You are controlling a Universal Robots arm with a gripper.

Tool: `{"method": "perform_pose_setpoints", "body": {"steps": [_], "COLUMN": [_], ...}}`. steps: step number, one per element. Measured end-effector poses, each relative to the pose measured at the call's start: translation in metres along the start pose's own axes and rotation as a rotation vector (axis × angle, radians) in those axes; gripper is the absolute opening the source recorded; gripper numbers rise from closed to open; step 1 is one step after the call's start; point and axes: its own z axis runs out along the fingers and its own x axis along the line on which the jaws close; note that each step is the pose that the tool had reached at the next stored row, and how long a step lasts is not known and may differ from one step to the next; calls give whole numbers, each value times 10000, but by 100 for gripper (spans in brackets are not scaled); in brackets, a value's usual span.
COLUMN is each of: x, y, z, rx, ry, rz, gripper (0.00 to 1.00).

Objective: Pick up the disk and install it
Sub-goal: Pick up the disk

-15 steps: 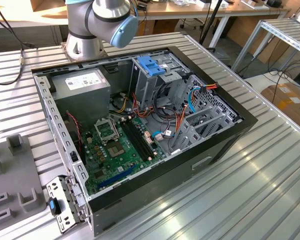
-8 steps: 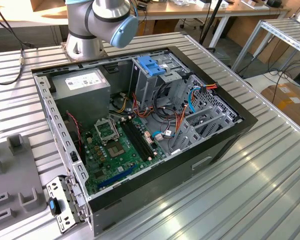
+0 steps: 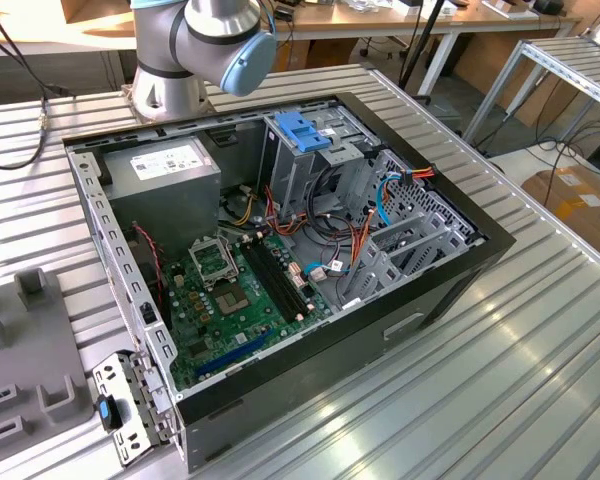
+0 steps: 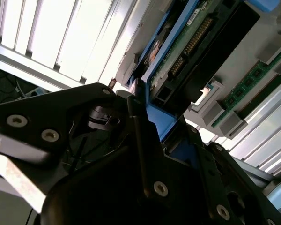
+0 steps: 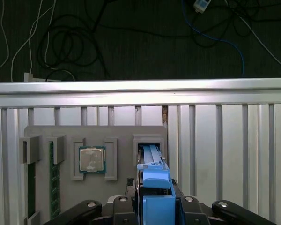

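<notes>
The disk stands on edge in a slot of the grey fixture, its blue side bracket facing the camera in the first wrist view. My gripper straddles it, with black fingers tight against both sides of the bracket. In the second wrist view the disk's green circuit board and blue bracket sit between the black fingers of the gripper, which is shut on the disk.
The open computer case lies on the slatted table with a blue-topped drive cage, a power supply and a motherboard. The fixture also holds a processor and a memory stick. The arm's base stands behind the case.
</notes>
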Motion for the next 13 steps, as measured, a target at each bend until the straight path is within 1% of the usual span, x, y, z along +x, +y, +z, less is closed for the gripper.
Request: {"method": "perform_pose_setpoints", "body": {"steps": [5,8,9,13], "x": [0,0,0,-1], "y": [-1,-1,-2,-3], "z": [-40,-83,-110,-169], "rx": [-4,-2,-3,-4], "ry": [33,57,69,84], "rz": [0,0,-1,-1], "gripper": [37,37,37,37]}}
